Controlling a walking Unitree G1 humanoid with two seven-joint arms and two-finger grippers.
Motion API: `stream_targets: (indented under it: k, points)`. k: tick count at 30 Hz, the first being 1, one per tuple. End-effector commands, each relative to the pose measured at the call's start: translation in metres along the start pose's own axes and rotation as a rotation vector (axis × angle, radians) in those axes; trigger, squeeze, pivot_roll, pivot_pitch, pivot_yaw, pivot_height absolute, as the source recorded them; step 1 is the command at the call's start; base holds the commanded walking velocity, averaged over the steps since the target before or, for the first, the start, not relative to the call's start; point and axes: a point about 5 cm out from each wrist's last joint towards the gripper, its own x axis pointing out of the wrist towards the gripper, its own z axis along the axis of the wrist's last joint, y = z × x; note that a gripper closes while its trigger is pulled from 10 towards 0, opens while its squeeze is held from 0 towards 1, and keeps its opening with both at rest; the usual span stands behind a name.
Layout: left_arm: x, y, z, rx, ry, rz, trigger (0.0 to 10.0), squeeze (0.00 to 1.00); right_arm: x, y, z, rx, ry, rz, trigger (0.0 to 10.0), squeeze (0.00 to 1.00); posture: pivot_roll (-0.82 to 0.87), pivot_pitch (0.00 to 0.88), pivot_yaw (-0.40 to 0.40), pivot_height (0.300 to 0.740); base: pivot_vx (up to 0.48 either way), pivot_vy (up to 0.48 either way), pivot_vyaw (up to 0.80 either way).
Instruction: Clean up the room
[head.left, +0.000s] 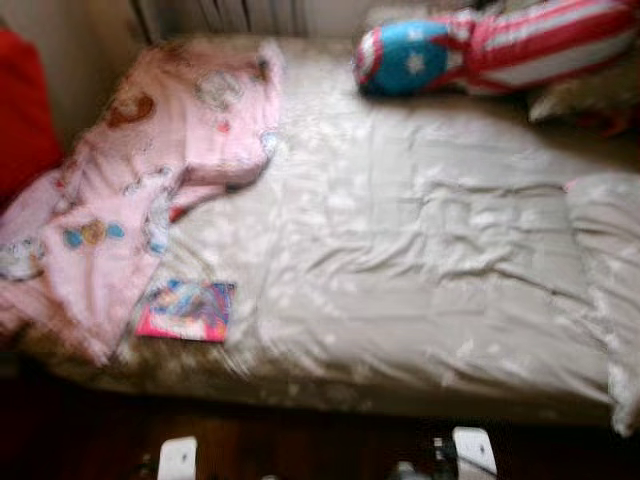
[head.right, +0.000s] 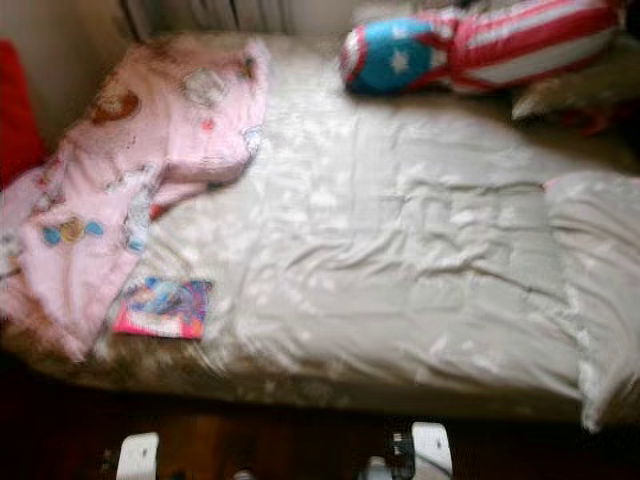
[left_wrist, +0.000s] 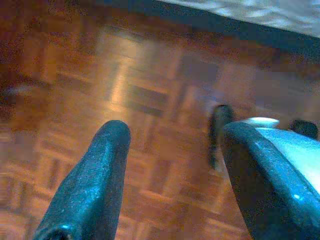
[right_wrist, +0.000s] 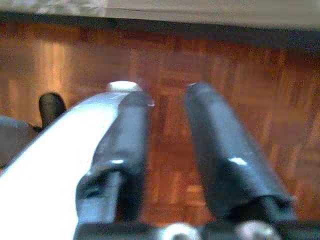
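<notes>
On bed (head.left: 420, 260): crumpled pink blanket (head.left: 150, 190) w/ cartoon prints; both grippers' jaws apart, empty.

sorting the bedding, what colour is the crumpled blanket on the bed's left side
Pink blanket with small cartoon prints, clearest in the left eye view.

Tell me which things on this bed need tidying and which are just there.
To tidy:
pink blanket, crumpled at the bed's left end
book, on the cover by the blanket
bolster pillow, at the far edge

Just there:
grey cover
red cushion
parquet floor
left gripper and right gripper, moving, open
</notes>
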Motion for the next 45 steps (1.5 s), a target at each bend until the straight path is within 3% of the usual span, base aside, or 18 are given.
stream_targets:
  k: [1,9,19,27,35,45]
  points:
    - [-0.003,-0.002,-0.014,-0.001,0.047,-0.004,10.0,0.00,-0.004,-0.006,-0.016,0.003,0.057,-0.011,10.0,0.00,-0.10,0.206,0.043,0.740,0.000,0.480,0.00]
    - [-0.003,-0.006,-0.013,-0.012,0.041,-0.006,10.0,0.00,-0.004,-0.012,-0.013,-0.012,0.053,-0.017,10.0,0.00,-0.09,0.195,0.024,0.740,0.000,0.480,0.00]
    - [-0.003,-0.009,-0.011,-0.022,0.035,-0.006,10.0,0.00,-0.003,-0.008,-0.012,-0.027,0.055,-0.009,10.0,0.00,-0.09,0.188,0.020,0.740,0.000,0.480,0.00]
    - [-0.002,-0.011,-0.011,-0.023,0.032,-0.009,10.0,0.00,-0.006,-0.028,-0.015,-0.021,0.070,-0.034,10.0,0.00,-0.09,0.181,0.015,0.740,0.000,0.480,0.00]
    - [-0.002,-0.013,-0.006,-0.043,0.011,-0.009,10.0,0.00,-0.009,-0.039,-0.021,-0.027,0.093,-0.046,10.0,0.00,-0.09,0.192,0.002,0.740,0.000,0.063,0.00]
    - [-0.001,-0.014,-0.003,-0.062,-0.005,-0.012,10.0,0.00,-0.010,-0.036,-0.025,-0.024,0.111,-0.048,10.0,0.00,-0.10,0.213,0.006,0.740,0.000,0.000,0.00]
